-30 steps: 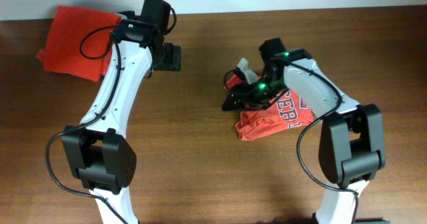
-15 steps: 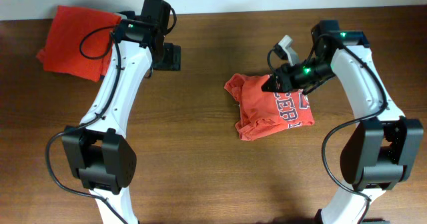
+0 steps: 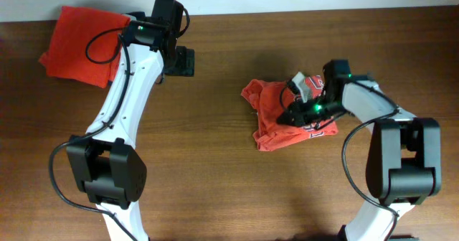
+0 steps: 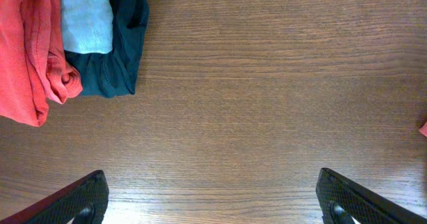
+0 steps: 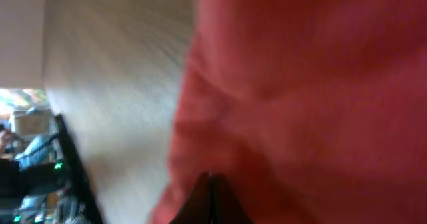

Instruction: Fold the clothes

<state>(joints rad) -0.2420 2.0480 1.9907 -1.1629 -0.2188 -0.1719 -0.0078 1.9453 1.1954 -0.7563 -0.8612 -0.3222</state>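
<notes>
The coral-red T-shirt (image 3: 269, 101) lies crumpled right of the table's middle, with white lettering showing at its right side. My right gripper (image 3: 285, 119) is down on its middle, shut with no cloth between its fingers. In the right wrist view the gripper (image 5: 210, 179) has its tips pressed together, and blurred red T-shirt fabric (image 5: 300, 84) fills the frame around them. My left gripper (image 3: 183, 62) hovers at the back left, far from the T-shirt. The left wrist view shows that gripper (image 4: 212, 177) open over bare wood, with nothing between its fingers.
A plain orange folded garment (image 3: 79, 44) lies at the back left corner. The left wrist view shows it (image 4: 27, 51) beside a light blue folded garment (image 4: 87, 17) and a navy one (image 4: 123, 57). The table's far edge runs just behind them.
My right gripper closed, swung from the T-shirt's left edge to its upper right, then came down onto its middle. Lettered cloth now bunches up beside the wrist. The left arm has not moved.
</notes>
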